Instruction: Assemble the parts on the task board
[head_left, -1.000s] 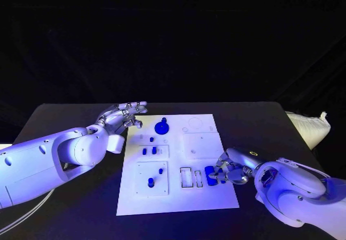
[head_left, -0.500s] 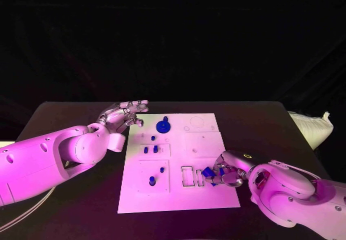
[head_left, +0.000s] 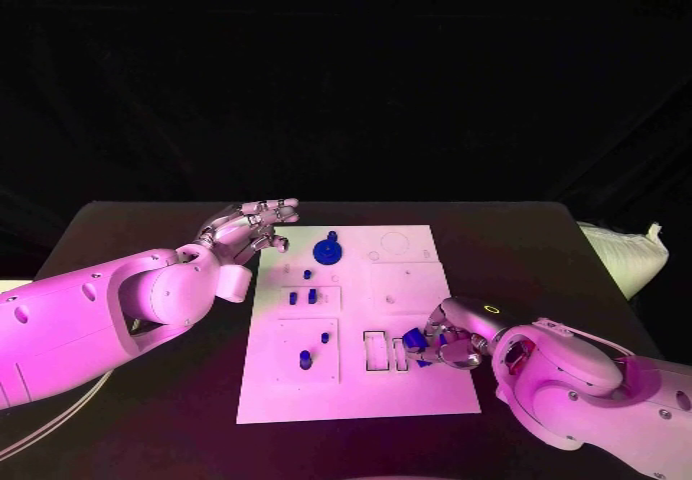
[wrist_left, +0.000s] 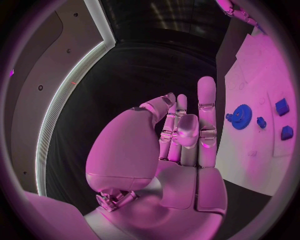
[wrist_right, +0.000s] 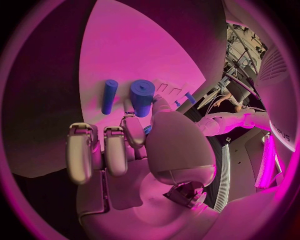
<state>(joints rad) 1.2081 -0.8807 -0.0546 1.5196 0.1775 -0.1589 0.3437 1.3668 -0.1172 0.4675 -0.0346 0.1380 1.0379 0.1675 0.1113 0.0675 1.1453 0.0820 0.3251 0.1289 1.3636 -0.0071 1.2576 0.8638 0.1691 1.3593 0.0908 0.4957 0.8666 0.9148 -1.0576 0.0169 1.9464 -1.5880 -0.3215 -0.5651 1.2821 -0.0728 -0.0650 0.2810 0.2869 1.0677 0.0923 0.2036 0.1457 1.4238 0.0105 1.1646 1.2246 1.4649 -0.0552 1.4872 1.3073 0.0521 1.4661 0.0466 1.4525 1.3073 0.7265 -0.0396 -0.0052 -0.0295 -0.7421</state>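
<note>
Both hands up: left hand (head_left: 248, 229) empty, fingers apart; right hand (head_left: 450, 341) grips blue cylinder (wrist_right: 142, 97) over task board (head_left: 418, 385).

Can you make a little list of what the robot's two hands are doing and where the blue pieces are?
left hand: hovers at the far left corner of the task board, fingers apart, holding nothing
right hand: at the board's near right edge, fingers on a blue cylinder
blue gear: on the board's far part
blue rod: lies beside the cylinder
table: black
</note>
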